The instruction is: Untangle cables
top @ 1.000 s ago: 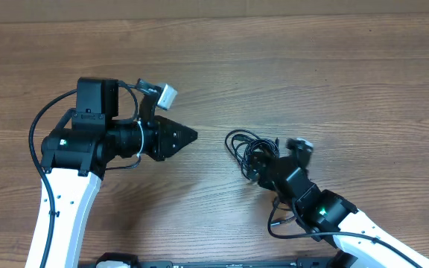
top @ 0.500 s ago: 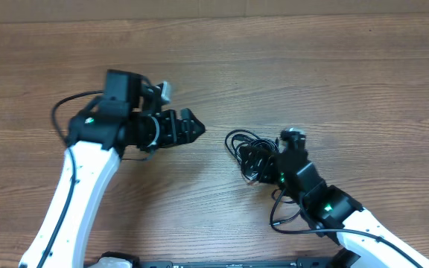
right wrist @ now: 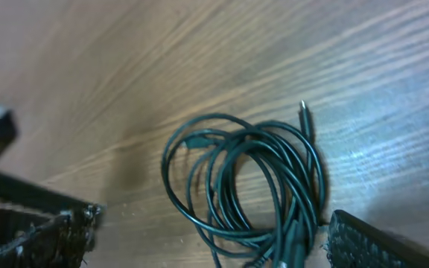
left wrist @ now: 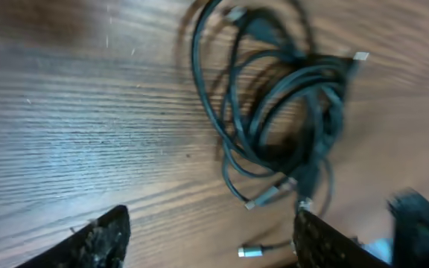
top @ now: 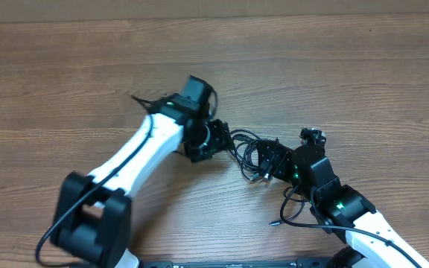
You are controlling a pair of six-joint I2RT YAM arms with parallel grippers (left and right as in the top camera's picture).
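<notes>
left arm point(top: 144, 152) - white shell links, black round joint housings, thick black cable point(top: 48, 237) curving by its base; right arm point(top: 367, 227) same white and black, green light point(top: 340, 206) on a joint - left gripper point(left wrist: 211, 227) fingers point(left wrist: 103, 238) matte black, rough-edged

Bright even light, soft shadows, wrist cams motion-blurred, sheen on table point(left wrist: 73, 126).
</notes>
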